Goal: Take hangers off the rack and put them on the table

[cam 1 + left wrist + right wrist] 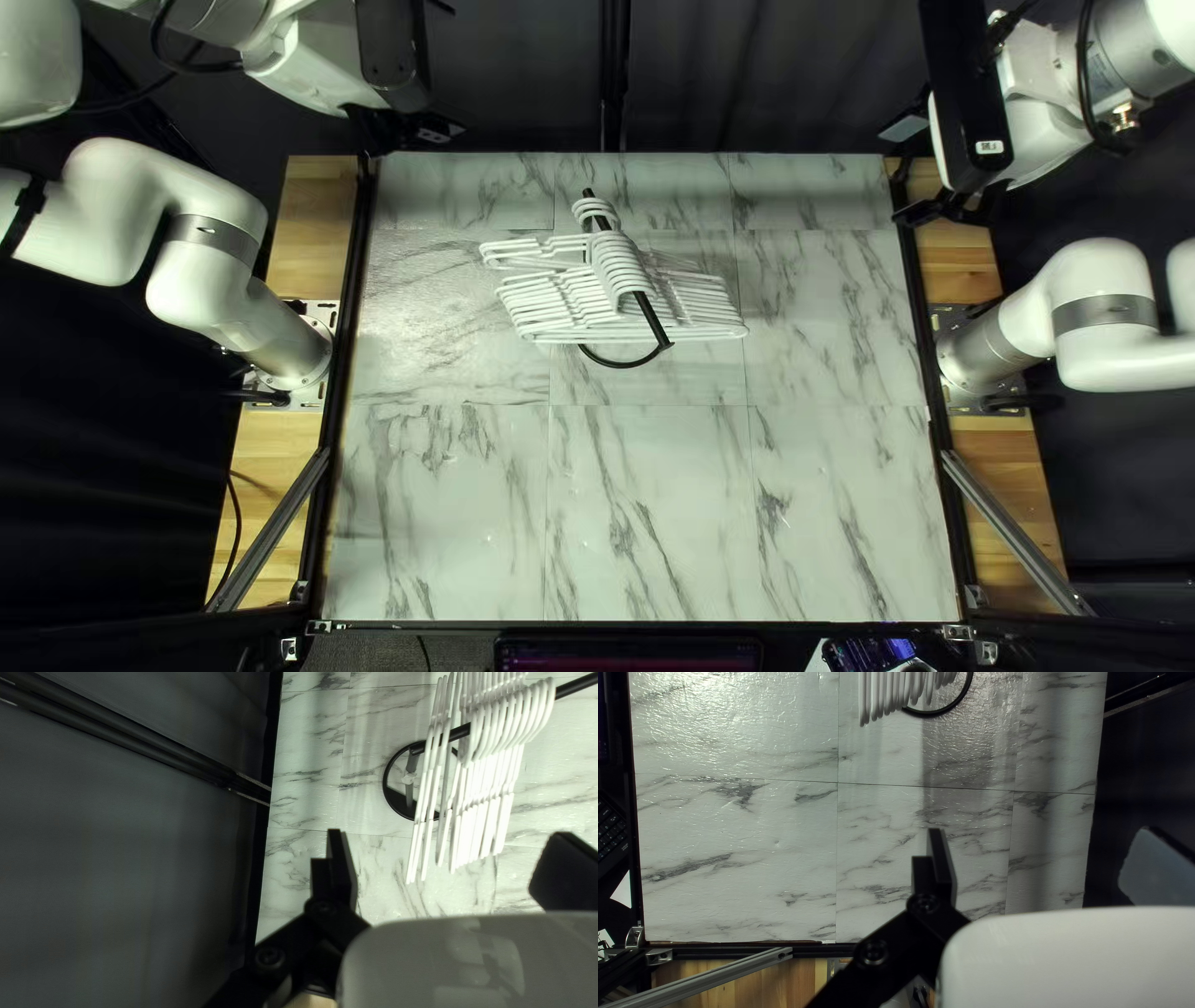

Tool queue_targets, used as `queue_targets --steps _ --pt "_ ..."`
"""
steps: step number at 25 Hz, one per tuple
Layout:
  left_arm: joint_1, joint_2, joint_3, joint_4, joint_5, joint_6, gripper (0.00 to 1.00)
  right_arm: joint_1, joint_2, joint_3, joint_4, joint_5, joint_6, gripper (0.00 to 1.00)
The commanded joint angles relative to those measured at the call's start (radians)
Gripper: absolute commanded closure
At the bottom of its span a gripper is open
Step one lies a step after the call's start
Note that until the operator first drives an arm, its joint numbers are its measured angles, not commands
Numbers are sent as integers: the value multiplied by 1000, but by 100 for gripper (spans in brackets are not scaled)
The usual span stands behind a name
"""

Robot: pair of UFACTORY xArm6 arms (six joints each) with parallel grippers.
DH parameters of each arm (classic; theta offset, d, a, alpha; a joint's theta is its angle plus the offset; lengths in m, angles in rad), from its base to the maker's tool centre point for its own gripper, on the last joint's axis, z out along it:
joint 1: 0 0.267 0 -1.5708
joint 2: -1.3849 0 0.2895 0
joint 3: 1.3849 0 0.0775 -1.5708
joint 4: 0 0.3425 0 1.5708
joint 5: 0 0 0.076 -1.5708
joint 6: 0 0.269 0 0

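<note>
At the left, I have my left gripper (442, 69) up by the tabletop's (647, 523) far corner, fingers wide apart with nothing in their hold. Mid-tabletop, towards the far side, the white hangers (560, 311) hang bunched along the black rack's (652, 321) bar. Over at the right edge, my right gripper (910, 171) also has its fingers spread wide, gripping nothing

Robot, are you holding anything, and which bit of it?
Nothing is held. My left gripper and right gripper are both open, and the white hangers are on the black rack, away from both.
</note>
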Motion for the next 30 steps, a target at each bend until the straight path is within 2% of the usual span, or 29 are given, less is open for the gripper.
queue_targets --steps 1,15,22,30 --pt "0 0 0 0 0 0 0 0 0 0 0 0 0 0" --pt "0 0 0 0 0 0 0 10 8 16 10 -7 14 0" --pt "0 0 0 0 0 0 0 123 104 33 -53 -42 187 0" --pt "0 0 0 0 0 0 0 271 223 82 -160 -159 394 0"
